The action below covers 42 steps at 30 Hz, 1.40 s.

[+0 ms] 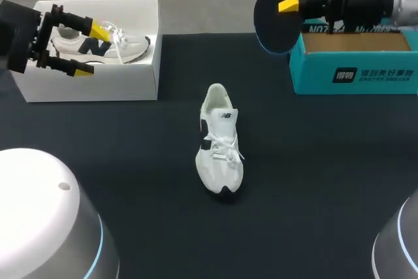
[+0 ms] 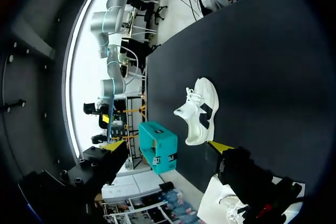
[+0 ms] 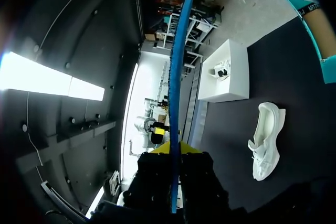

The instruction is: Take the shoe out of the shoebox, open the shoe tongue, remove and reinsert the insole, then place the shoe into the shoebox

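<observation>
at the left, the left gripper was seen over a white box, its fingers spread wide with nothing between them; a second sneaker lay in that box. in the middle of the black table the white sneaker was found standing on its sole, well apart from both boxes. its long axis ran away from the robot, toe towards the robot, heel and open mouth at the far end. at the right, the dark, blue-edged insole was held in the air by the right gripper, its fingers closed on it from two sides, as the right wrist view showed. it was held on edge by the left end of the teal shoebox. the insole was judged to be out and its reinsertion not yet done. the sneaker lay below and left of the right gripper, nearer the robot. the insole's length would have to be turned along the sneaker's axis and fed in at the mouth.
</observation>
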Available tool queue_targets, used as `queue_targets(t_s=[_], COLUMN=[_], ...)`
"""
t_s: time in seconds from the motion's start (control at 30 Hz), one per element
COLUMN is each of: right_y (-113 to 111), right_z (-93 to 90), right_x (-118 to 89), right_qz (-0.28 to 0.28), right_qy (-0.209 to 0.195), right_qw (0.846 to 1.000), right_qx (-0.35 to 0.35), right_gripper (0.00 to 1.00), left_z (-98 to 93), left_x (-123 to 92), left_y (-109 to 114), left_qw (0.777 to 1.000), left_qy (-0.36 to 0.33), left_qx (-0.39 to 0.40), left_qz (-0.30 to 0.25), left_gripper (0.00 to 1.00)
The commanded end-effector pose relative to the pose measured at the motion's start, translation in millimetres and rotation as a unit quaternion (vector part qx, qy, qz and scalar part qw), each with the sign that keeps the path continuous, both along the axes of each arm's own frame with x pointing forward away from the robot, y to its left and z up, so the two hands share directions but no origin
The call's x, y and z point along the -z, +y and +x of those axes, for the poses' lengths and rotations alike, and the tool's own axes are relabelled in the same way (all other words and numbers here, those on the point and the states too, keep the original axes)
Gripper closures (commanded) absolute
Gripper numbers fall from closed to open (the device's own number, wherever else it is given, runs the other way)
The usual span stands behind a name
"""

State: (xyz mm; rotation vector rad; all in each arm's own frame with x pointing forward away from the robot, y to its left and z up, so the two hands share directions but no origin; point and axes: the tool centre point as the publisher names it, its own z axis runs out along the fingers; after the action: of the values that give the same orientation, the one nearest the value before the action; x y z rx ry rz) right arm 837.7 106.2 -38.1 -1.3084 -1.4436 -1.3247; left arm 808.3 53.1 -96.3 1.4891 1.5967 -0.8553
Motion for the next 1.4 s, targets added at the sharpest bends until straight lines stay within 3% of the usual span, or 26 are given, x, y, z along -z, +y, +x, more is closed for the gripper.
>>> queue_targets(t_s=[0.03,0.2,0.6,1.23,1.4], right_y=[0.0,4.6,12.9,29.7,36.7], right_z=[-19.2,-28.2,-42.1,-33.8,-20.0], right_x=[-1.7,-2.6,-3.0,-6.4,-14.5], right_qz=[-0.003,-0.005,-0.01,-0.02,-0.031], right_qy=[-0.001,0.001,0.0,-0.003,-0.064], right_qw=[0.999,0.999,0.996,0.998,0.997], right_qx=[0.033,0.052,0.086,0.066,0.032], right_gripper=[1.0,1.0,1.0,1.0,1.0], left_z=[33.3,56.7,93.6,102.7,102.7], left_x=[3.2,10.7,30.2,27.5,27.5], left_y=[19.8,36.0,55.6,50.5,50.5], left_qw=[0.999,0.998,0.995,0.996,0.996], left_qy=[0.017,0.026,0.028,0.028,0.028], left_qx=[0.039,0.059,0.092,0.088,0.088], left_qz=[0.003,0.01,0.015,0.015,0.015], left_gripper=[0.0,0.0,0.0,0.0,0.0])
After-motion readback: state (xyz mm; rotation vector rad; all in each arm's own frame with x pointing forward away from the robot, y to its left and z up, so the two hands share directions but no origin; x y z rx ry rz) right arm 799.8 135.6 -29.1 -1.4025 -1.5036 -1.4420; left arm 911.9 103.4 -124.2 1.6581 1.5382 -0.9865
